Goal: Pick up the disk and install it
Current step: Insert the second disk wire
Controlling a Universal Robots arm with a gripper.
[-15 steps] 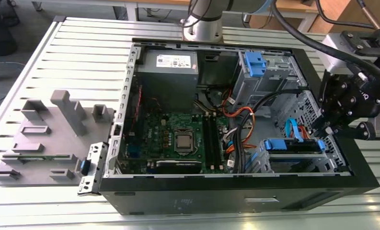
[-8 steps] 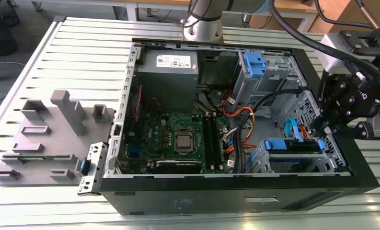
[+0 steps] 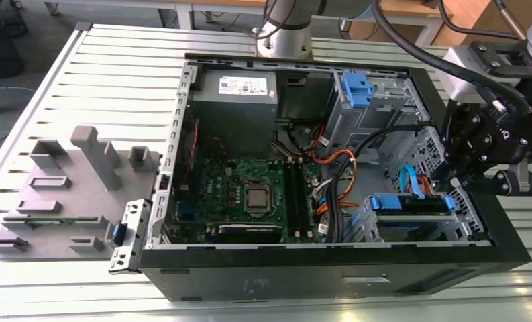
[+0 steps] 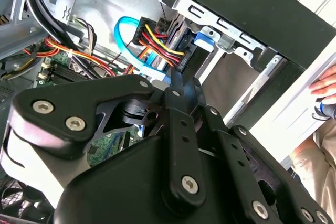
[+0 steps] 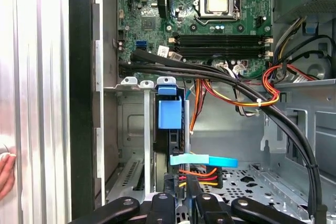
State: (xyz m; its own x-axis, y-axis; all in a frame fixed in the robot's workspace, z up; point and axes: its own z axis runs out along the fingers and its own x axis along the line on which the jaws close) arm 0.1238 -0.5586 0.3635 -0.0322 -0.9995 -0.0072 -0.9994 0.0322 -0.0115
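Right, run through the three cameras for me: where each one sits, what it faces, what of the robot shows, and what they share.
Exterior view: off the arm, above, looking down into the open computer case; the arm and gripper hang at this view's right.
First wrist view: on the arm, facing the motherboard and the disk in its bay; gripper links along the edge.
Second wrist view: behind the gripper, looking along it at the disk's cabled end.
Shared: disk, blue cable.

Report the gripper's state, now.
Gripper: fingers close together at the disk in its bay; whether it grips anything cannot be told.
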